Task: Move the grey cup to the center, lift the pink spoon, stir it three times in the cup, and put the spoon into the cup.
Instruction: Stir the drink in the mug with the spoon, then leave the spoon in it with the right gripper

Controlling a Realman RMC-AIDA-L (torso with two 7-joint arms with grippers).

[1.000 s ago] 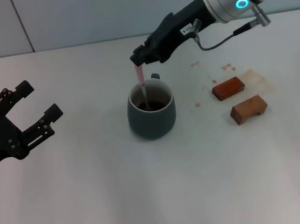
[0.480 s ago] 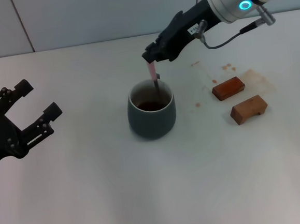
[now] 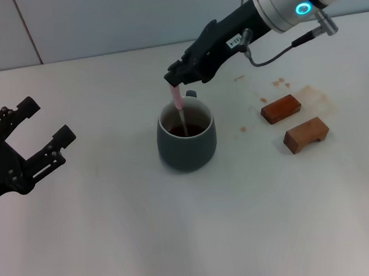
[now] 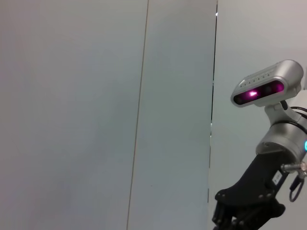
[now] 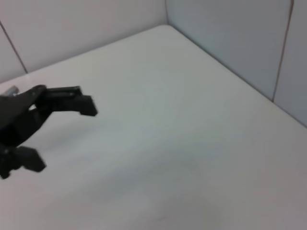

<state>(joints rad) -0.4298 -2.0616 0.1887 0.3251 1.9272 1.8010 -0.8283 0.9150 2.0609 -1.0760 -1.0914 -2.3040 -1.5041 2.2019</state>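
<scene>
Toward the table's far edge, the pink spoon [image 3: 179, 106] was pinched upright by the right gripper [image 3: 175, 80], its bowl kept down in the grey cup [image 3: 186, 141] for stirring, while the left gripper [image 3: 34, 134] was parked, spread, near the left edge.

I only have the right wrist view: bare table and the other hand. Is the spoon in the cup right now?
Observer: Yes. In the head view, the right hand grips the pink spoon by the top of its handle, and the spoon's lower end is down inside the grey cup.
Operator: Where does the cup sit?
Observer: It is upright on the white table. The brown wooden blocks lie apart from it on the robot's right.
Operator: How far is that left hand from the cup?
Observer: The left hand is open and well off to the cup's left, touching nothing.
</scene>
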